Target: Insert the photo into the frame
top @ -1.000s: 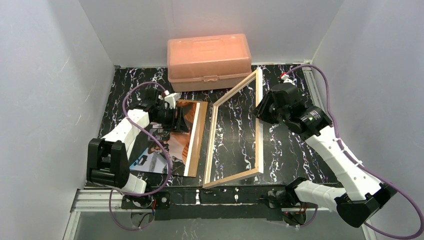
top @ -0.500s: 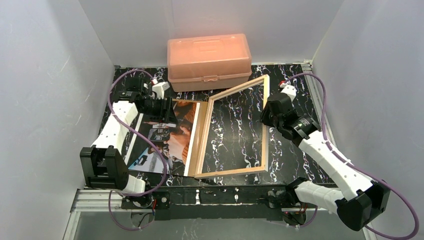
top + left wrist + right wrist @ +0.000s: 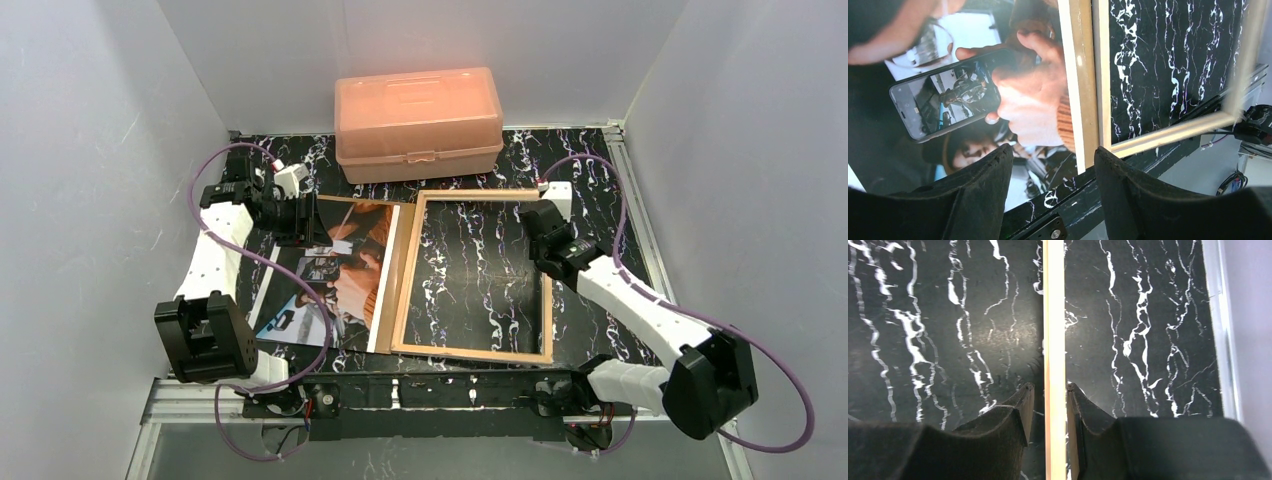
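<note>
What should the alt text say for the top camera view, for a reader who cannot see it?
A wooden frame lies tilted on a black marble table, beside a photo. The right gripper is at its right rail, and the left gripper is over the photo's far end. An orange box stands behind.

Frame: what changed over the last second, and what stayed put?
The frame swung down but is still tilted beside the photo. Its right rail now sits loose between the fingers of the right claw. The left claw, open, drew back leftward. Photo and orange box stayed put.
</note>
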Robot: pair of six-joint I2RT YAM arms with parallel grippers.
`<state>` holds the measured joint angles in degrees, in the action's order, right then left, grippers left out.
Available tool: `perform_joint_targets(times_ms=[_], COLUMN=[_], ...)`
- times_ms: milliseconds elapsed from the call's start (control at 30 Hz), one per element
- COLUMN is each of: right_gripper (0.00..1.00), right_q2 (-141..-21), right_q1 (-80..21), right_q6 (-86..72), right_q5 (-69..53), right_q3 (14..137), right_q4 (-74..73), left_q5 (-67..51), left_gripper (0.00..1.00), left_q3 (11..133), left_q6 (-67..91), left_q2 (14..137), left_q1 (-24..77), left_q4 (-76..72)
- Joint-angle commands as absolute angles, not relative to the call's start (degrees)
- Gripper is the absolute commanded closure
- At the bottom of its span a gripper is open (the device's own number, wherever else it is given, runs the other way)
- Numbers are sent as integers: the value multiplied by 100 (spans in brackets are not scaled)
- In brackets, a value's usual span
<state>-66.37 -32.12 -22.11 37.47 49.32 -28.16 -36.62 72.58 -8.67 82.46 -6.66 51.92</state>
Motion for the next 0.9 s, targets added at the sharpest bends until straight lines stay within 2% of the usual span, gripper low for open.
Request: perform_joint_targets(times_ms=[0, 300, 400, 467, 867], right_gripper=[62, 61, 49, 47, 53], right_q2=[-6901, -7375, -7816, -8051, -9142], right_q1=[-3133, -3062, -3011, -2877, -1859], right_q6=[-1709, -1908, -2303, -2339, -1997], right_q5=[4181, 3925, 4259, 4189, 3114], right_q3=[4829, 4912, 5144, 5170, 5052], right_q4=[-2386, -2312, -2818, -2864, -1845], left_q5=[-3820, -3873, -3880, -3910, -3851], left_gripper=[41, 41, 40, 40, 40], left_q3=[7117, 7024, 7029, 7075, 7271], left_q6=[-1104, -1193, -1218, -1253, -1603], left_q2=[7892, 7819, 7857, 7875, 7812], left_q1=[-777, -973, -1043, -1099, -1520], left_q4=[5442, 5503, 5575, 5659, 6100])
